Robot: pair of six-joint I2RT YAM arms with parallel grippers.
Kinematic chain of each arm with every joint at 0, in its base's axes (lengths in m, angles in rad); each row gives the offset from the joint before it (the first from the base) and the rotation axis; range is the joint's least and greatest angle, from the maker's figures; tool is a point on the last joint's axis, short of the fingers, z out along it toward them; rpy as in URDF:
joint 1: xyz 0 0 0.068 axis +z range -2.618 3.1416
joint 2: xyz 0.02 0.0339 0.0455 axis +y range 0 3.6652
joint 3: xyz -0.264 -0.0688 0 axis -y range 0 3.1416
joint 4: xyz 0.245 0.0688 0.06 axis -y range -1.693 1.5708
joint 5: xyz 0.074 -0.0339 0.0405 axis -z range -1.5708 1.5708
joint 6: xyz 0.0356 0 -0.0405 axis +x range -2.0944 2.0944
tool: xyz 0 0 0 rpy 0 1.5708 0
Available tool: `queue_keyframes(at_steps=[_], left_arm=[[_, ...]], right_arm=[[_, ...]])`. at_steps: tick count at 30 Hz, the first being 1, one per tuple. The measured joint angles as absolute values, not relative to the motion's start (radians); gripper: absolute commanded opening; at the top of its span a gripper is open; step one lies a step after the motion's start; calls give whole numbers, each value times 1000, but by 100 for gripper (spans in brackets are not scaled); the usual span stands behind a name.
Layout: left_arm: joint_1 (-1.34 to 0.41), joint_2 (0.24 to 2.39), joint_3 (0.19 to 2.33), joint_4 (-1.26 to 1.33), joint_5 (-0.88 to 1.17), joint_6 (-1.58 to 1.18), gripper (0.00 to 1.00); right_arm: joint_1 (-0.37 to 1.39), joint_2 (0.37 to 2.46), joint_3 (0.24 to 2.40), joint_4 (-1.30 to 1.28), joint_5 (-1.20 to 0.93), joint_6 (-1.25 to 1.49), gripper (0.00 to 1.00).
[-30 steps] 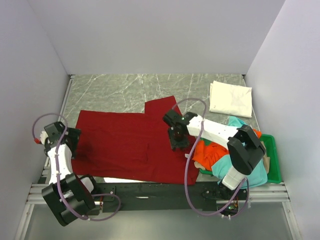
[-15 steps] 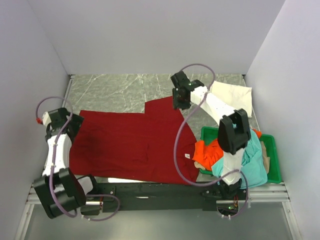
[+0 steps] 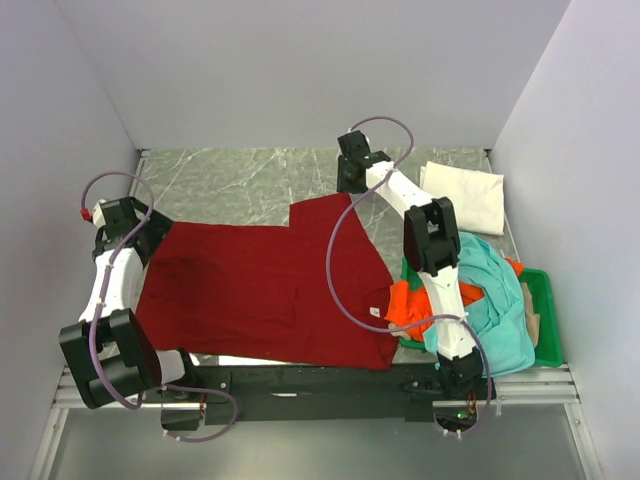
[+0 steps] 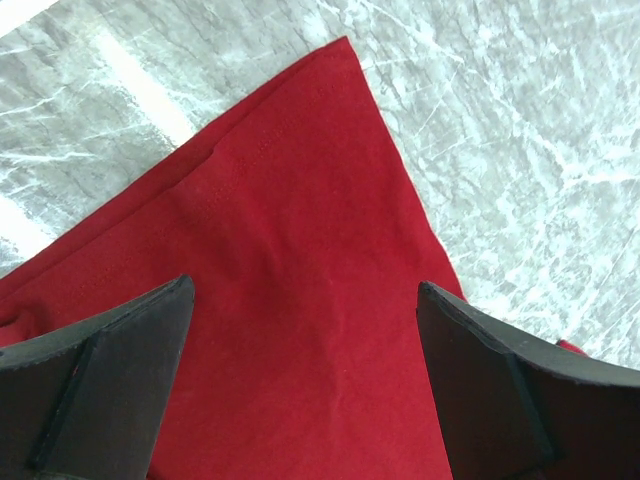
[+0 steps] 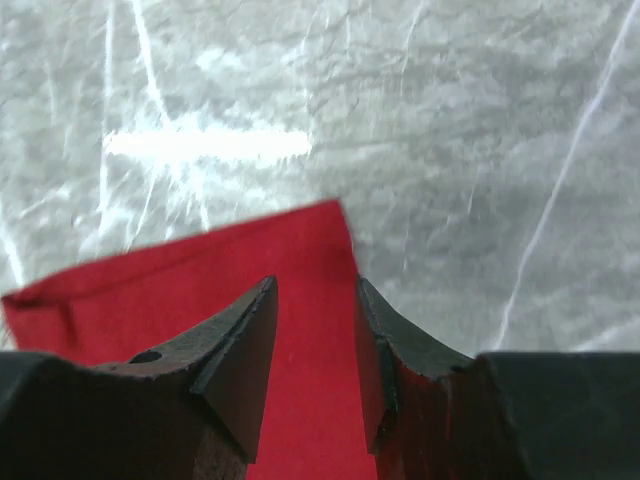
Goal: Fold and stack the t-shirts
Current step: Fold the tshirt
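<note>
Dark red t-shirt (image 3: pixel 270 285): spread flat on worktop (image 3: pixel 230 185), near side already folded in, spanning the whole stretch between the two pincers. Judged step: taking hold of two far corners for the next fold.

Left pincer (image 4: pixel 305 290): jaws at full spread, gripping nothing, poised directly over one corner of the red cloth. Hem edges converging ahead of the tips, bare worktop just beyond.

Right pincer (image 5: pixel 315 285): jaws partly open with a narrow gap, straddling a projecting corner of the same shirt. Cloth visible flat through the gap, corner tip just ahead of the fingertips. No sign of a closed grip. Contact with the cloth: cannot tell.

White t-shirt (image 3: pixel 462 197): folded square, off to one side of the right pincer. Orange t-shirt (image 3: pixel 410 305) and teal t-shirt (image 3: pixel 490 310): heaped over green tray (image 3: pixel 540 300), well behind the right pincer, under its arm.

Hazards:
- Missed pinch at right pincer. Cause: very little cloth under the tips.
- Skewed fold. Cause: unequal closing or unequal lift between pincers.
- Scraping on worktop. Cause: descent too deep with jaws spread.
- Snagged heap. Cause: right arm sweeping back across orange and teal cloth.
</note>
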State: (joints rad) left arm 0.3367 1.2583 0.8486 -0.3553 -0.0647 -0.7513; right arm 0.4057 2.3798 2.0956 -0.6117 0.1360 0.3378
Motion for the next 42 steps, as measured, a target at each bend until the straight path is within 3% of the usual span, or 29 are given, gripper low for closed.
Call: queue_keyframes(at_steps=[8, 29, 32, 34, 35, 38, 42], left_arm=[[337, 1332, 893, -351, -33, -702, 99], [337, 1376, 917, -342, -23, -688, 99], [337, 1380, 923, -344, -23, -680, 100], [337, 1394, 942, -345, -23, -669, 99], [337, 1407, 956, -348, -24, -662, 99], [337, 1468, 1018, -362, -28, -633, 97], [336, 1586, 1110, -373, -31, -585, 89]], right_arm=[[396, 2488, 2204, -590, 138, 326, 44], [394, 2511, 2207, -617, 110, 309, 41], [394, 2511, 2207, -624, 104, 309, 36], [394, 2511, 2207, -625, 103, 308, 26], [394, 2511, 2207, -626, 104, 309, 14], [394, 2511, 2207, -631, 104, 313, 0], [392, 2511, 2204, -629, 110, 325, 0]])
